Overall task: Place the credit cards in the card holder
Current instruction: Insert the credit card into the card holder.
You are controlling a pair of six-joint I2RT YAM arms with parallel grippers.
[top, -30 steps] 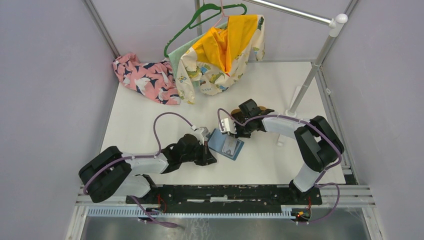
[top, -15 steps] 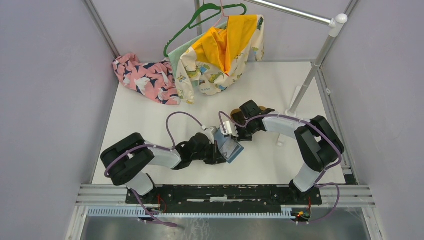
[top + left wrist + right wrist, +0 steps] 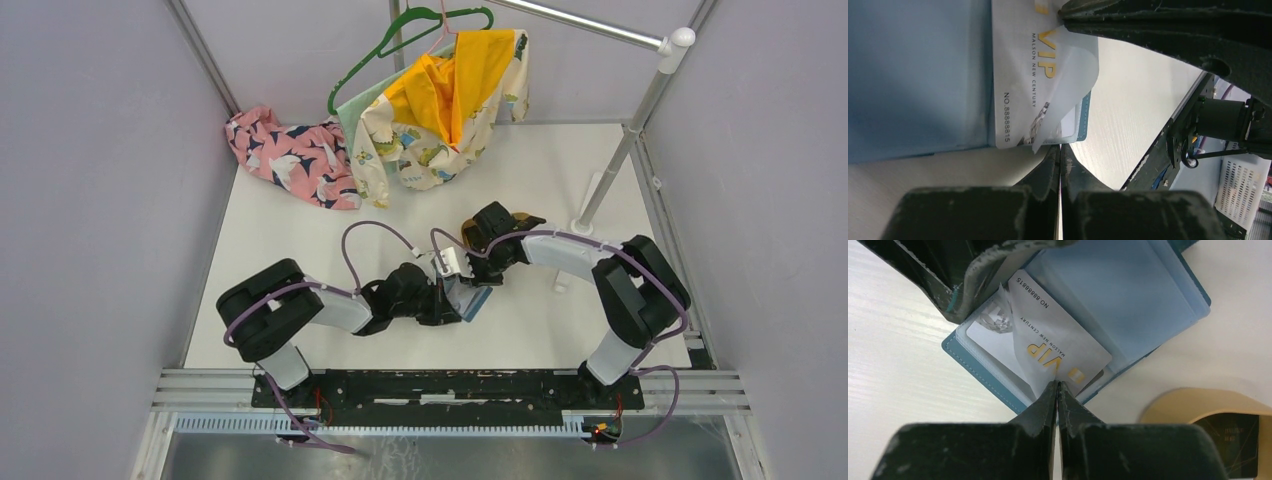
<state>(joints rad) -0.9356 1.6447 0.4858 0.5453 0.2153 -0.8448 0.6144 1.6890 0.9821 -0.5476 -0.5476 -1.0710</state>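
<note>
The right gripper [image 3: 1058,386] pinches the clear sleeve over the card [image 3: 1070,347] — long axis pointing near-left into the holder [image 3: 1128,295] — left gripper [image 3: 1060,150] closed alongside.

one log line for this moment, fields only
wallet: open | white card: partly under clear sleeve | right gripper: shut on clear sleeve | left gripper: shut, by card's end | tray: dark card inside

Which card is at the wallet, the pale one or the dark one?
The pale VIP card, lying in the open teal wallet; the dark card sits apart in the tan tray.
</note>
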